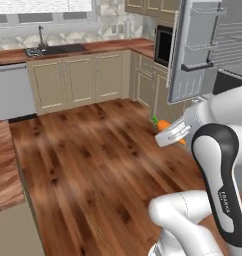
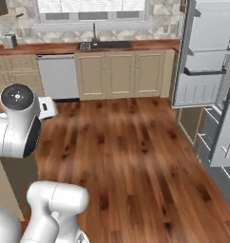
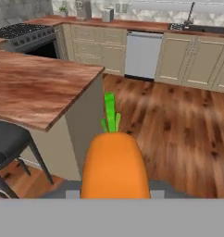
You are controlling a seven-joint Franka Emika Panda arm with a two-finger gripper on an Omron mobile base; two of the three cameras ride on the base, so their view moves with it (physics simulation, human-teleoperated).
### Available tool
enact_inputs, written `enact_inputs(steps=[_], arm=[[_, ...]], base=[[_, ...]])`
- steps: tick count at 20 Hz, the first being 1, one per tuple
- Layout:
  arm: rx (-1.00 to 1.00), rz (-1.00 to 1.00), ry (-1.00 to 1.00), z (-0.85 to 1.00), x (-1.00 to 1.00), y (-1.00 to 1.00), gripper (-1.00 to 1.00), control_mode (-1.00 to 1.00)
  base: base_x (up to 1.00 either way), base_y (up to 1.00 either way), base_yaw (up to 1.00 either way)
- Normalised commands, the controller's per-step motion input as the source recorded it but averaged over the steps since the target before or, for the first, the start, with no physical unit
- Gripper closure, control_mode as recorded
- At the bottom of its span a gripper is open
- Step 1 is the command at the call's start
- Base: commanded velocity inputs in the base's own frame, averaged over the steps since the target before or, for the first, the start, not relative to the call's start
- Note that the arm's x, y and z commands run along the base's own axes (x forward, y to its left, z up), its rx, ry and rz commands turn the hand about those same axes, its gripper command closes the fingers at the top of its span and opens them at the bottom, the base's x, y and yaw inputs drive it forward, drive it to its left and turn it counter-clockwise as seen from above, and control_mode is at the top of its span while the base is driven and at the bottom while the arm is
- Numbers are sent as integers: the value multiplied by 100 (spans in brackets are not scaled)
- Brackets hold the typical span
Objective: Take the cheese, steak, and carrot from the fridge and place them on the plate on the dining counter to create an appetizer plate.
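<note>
- the carrot [image 3: 115, 162] sits clamped in the tool [image 1: 174, 134], orange body close to the hand camera and its green top pointing away toward the floor.
- in the left base view the carrot [image 1: 164, 125] shows as an orange piece with a green tip just above the tool's pale fingers, held in the air over the wooden floor [image 1: 93, 160].
- the tool is closed on the carrot; the finger tips themselves are hidden behind it in the hand view.
- the dining counter [image 3: 35, 88], a reddish-brown tabletop over a beige base, lies ahead and to the left in the hand view, well apart from the carrot; a black stool [image 3: 9, 143] stands under its near edge.
- the fridge [image 1: 203, 50] stands open at the upper right of the left base view, its door shelves with wire rails facing the room.
- in the right base view the fridge [image 2: 205, 52] is at the right edge.
- along the far wall run beige cabinets [image 2: 121, 73], a sink [image 2: 100, 45] and a white dishwasher [image 2: 57, 76].
</note>
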Motion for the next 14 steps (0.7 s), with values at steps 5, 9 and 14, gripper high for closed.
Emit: enact_inputs(steps=[5,9,14], arm=[[0,0,0,0,0,0,100,100],[0,0,0,0,0,0,100,100],[0,0,0,0,0,0,100,100]], base=[[-100,21,28],[-100,74,10],[-70,100,-2]])
